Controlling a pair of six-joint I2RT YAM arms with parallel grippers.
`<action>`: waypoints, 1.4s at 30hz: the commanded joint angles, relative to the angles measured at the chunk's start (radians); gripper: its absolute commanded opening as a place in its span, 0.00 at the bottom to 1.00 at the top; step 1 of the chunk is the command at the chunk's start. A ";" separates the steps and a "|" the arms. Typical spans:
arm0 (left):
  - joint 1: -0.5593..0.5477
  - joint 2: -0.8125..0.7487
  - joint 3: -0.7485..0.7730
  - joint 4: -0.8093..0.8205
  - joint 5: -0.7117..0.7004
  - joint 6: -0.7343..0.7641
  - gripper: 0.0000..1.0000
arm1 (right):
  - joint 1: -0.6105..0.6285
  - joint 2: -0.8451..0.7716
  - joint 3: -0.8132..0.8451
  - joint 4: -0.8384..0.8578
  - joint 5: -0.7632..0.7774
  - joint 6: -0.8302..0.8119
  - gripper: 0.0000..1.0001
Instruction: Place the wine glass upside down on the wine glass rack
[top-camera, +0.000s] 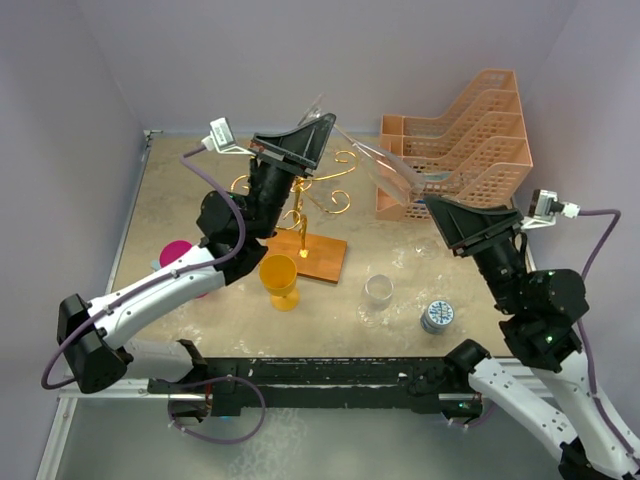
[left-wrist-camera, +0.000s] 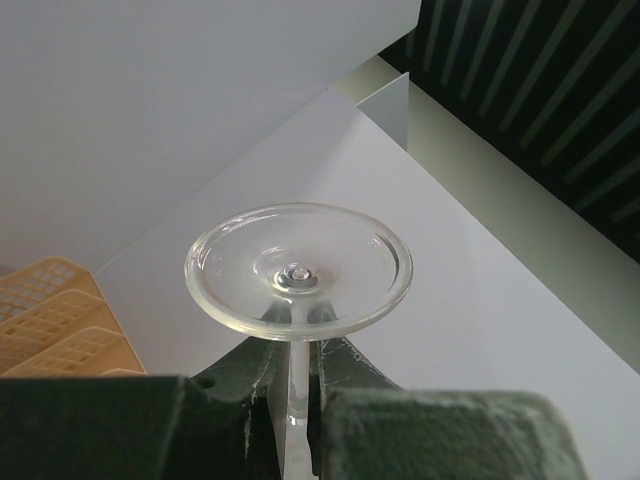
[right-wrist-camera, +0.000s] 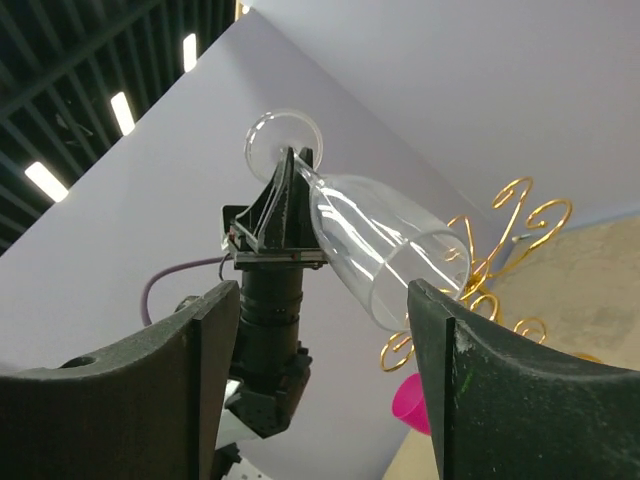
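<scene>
Top view: tan worktop (top-camera: 180, 190) boxed by pale lilac walls (top-camera: 70, 120). The left gripper (top-camera: 318, 122) pinches the wine glass (top-camera: 385, 165) by its stem above the wine glass rack (top-camera: 315, 258). Left wrist: glass foot against white walls. Right wrist: right gripper (right-wrist-camera: 320, 290) spread, bowl beyond.
</scene>
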 joint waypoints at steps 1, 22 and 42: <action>0.004 -0.066 0.089 -0.058 0.022 0.095 0.00 | 0.005 -0.018 0.111 -0.086 0.028 -0.145 0.71; 0.005 -0.048 0.276 -0.576 0.604 0.494 0.00 | 0.005 0.344 0.368 -0.117 -0.468 -0.753 0.70; 0.004 -0.056 0.205 -0.525 0.730 0.479 0.00 | 0.005 0.355 0.258 -0.038 -0.536 -0.775 0.39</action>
